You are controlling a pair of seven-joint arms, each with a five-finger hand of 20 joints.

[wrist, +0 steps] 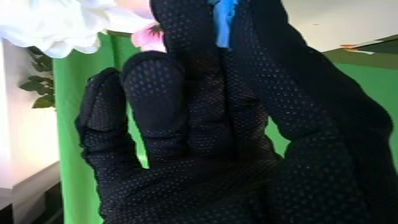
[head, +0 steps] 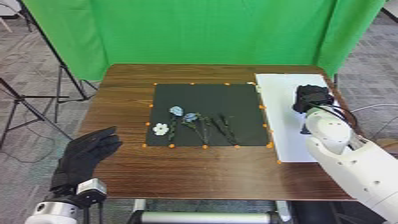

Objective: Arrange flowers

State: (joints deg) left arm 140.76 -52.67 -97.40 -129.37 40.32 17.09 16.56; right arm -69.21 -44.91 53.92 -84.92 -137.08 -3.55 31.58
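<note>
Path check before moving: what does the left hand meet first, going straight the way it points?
Likely the black mat, near its left edge; how high the left hand sits is unclear, so it may pass above.

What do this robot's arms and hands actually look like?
The left arm and right arm have smooth, rounded white casings, with dark cables looping near the right wrist. The left hand and right hand wear black fabric gloves; the right one's is patterned with tiny pale dots.

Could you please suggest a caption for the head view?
Blue flowers and a white bloom on a black mat, the right hand over a white board.
</note>
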